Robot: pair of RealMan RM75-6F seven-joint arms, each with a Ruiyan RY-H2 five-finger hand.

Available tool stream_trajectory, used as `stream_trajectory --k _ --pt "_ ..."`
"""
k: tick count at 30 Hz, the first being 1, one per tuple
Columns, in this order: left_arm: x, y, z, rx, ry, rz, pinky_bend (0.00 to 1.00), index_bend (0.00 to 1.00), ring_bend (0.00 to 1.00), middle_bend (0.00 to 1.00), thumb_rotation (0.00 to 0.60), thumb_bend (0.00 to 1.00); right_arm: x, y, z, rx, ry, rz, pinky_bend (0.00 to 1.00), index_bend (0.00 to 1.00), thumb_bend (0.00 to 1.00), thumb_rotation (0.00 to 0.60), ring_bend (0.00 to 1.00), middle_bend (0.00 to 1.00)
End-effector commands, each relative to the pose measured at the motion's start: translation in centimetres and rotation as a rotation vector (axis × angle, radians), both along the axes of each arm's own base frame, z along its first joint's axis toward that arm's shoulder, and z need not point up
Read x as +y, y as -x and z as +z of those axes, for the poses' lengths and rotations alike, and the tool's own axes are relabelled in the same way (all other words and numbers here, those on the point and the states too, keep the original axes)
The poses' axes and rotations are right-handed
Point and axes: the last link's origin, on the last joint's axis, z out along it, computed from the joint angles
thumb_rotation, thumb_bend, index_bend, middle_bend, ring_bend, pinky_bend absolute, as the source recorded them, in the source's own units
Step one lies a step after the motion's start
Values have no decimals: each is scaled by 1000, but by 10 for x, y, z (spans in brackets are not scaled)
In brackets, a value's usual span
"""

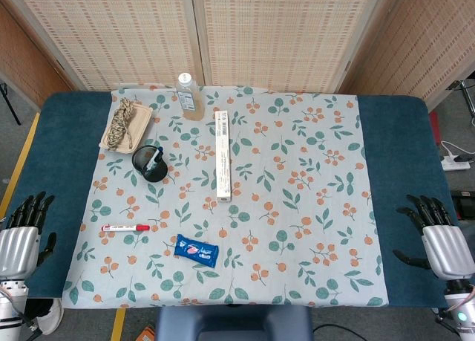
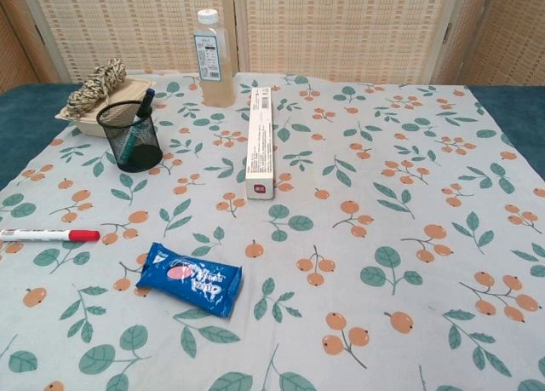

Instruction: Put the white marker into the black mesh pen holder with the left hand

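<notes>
The white marker (image 1: 125, 227) (image 2: 48, 235) with a red cap lies flat on the floral cloth at the left, cap pointing right. Beyond it stands the black mesh pen holder (image 1: 149, 163) (image 2: 130, 136), upright, with a dark pen leaning inside. In the head view my left hand (image 1: 24, 237) hovers off the cloth at the table's left edge, fingers apart and empty, well left of the marker. My right hand (image 1: 438, 235) hovers at the far right edge, fingers spread, holding nothing. Neither hand shows in the chest view.
A blue snack packet (image 1: 197, 249) (image 2: 189, 278) lies right of the marker. A long white box (image 1: 223, 154) (image 2: 261, 141) lies mid-table. A clear bottle (image 1: 188, 95) (image 2: 214, 58) and a tray with coiled rope (image 1: 122, 125) (image 2: 97, 89) stand at the back left.
</notes>
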Motion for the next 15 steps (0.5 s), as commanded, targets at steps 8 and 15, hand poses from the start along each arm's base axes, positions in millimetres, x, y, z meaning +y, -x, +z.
stream_trajectory --k 8,15 --pt "-1 -2 1 1 -8 -11 141 98 0 23 600 418 1 -2 0 -1 1 11 0 249 0 600 47 89" --pt "-1 -2 2 1 -8 -9 141 98 0 23 600 418 3 -2 2 0 7 11 0 250 0 600 47 89"
